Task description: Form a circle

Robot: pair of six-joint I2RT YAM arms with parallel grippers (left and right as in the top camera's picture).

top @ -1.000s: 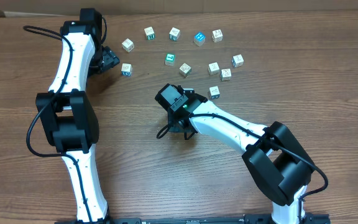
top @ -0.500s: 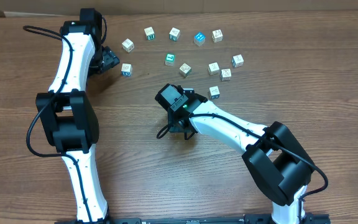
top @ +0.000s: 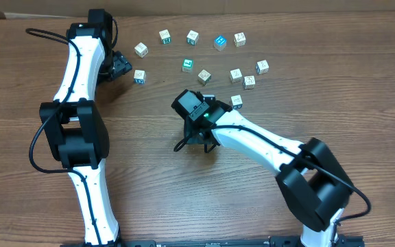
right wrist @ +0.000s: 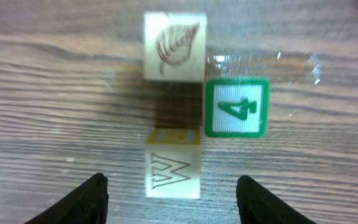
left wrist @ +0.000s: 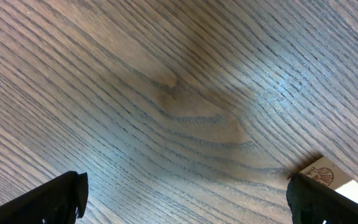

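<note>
Hovering above the W cube (right wrist: 173, 171), my right jaws stand apart, gripping nothing. My left jaws gape wide, empty.

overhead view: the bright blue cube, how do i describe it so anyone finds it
Look to the far side of the wooden table, where small cubes lie scattered. In the farthest row, the blue cube sits second from the right. Its neighbours on both sides have pale tops; only its top is bright blue.
</note>
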